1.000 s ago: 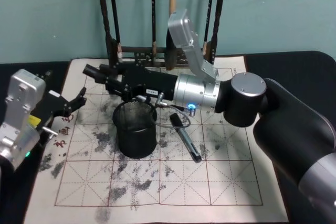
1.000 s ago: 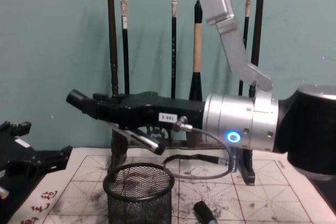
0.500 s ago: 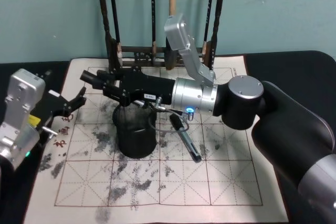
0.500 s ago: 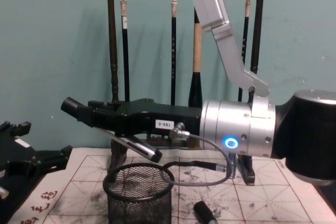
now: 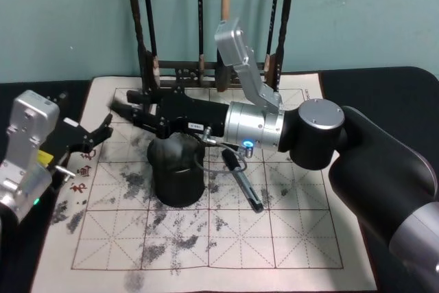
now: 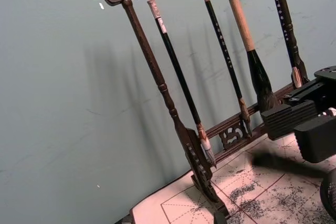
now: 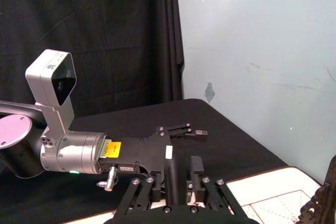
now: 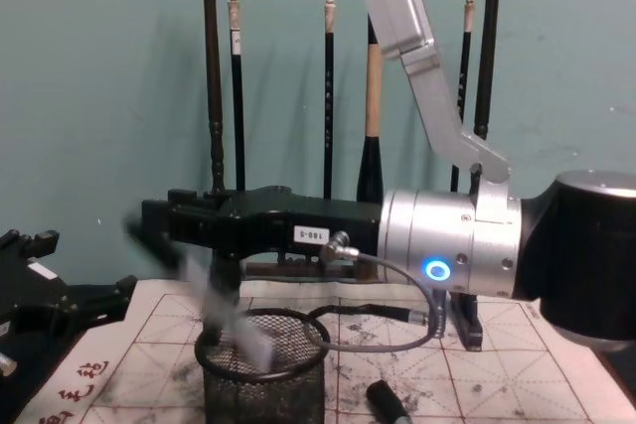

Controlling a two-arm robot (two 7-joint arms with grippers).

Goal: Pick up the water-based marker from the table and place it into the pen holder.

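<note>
Pretty much there: right gripper [image 8: 184, 225] hovers over the pen holder [image 8: 293, 394] with jaws apart. The marker [image 8: 243, 335] is a blur tipping into its mouth, not settled yet. Left gripper [image 5: 92, 135] sits spread wide, counter's left side.

The pen holder [image 5: 177, 182] is black wire mesh; the mat [image 5: 233, 245] is off-white, ruled with a red grid and blotched with black ink, and the tabletop [image 5: 398, 79] is black. The right tool [image 5: 132, 110] is black with a silver wrist, the brush rack [image 8: 211, 96] dark brown, the wall [image 8: 89, 96] teal.
</note>
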